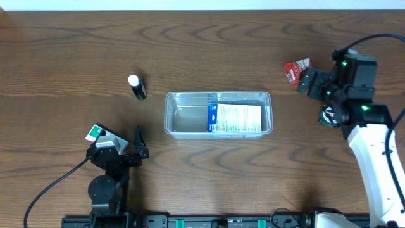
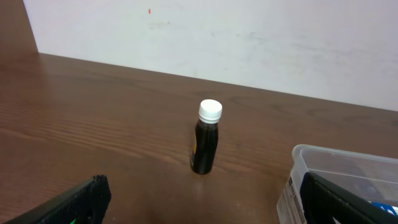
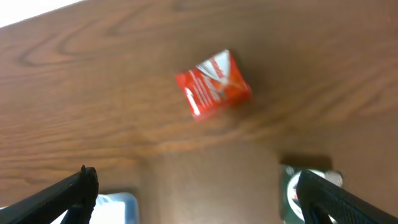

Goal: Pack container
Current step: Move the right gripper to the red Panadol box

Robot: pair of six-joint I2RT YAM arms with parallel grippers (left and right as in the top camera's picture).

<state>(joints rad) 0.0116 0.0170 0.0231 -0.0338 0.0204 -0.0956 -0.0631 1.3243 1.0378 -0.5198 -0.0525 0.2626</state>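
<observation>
The clear container sits mid-table with a blue and white box lying in its right half. Its corner shows in the left wrist view. A small dark bottle with a white cap stands left of it, upright, also in the left wrist view. A red packet lies at the right, also in the right wrist view. My left gripper is open and empty, short of the bottle. My right gripper is open and empty, just right of the packet.
A square green and white item lies beside the right arm and shows at the right finger. A small green and white thing is next to the left arm. A white wall stands behind the table.
</observation>
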